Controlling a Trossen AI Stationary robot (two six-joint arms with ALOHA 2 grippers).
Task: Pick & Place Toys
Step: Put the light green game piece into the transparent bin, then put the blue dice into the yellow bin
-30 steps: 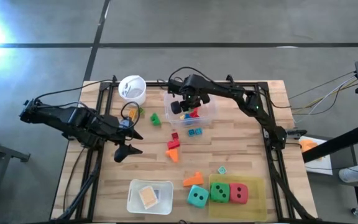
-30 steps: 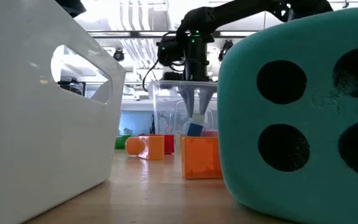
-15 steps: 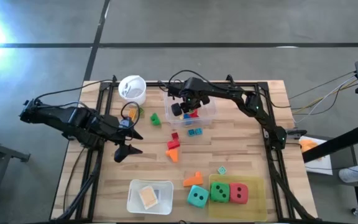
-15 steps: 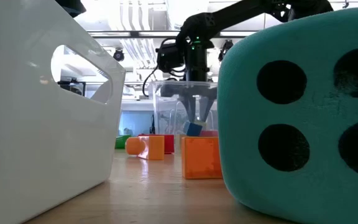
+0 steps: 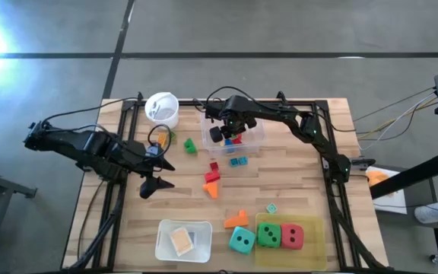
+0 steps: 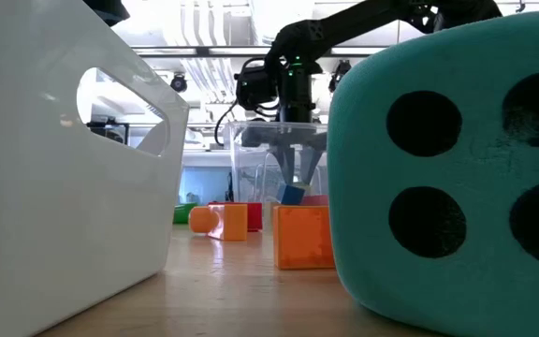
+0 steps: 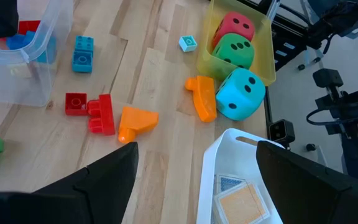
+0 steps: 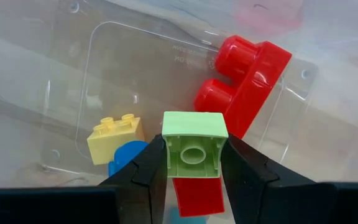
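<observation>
Lowered deeper into clear tub (image 5: 238,137) since a second ago: right gripper (image 8: 194,163), clamped on light green block (image 8: 194,145). Left gripper (image 5: 155,175), spread wide, left of tub. Risk: block sticking to fingers on release.

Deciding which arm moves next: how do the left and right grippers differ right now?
The right gripper is shut on a light green block, above the clear tub; the left gripper is open and empty. The right is over the tub, the left over bare table beside the loose toys. Both are dark two-finger grippers.
</observation>
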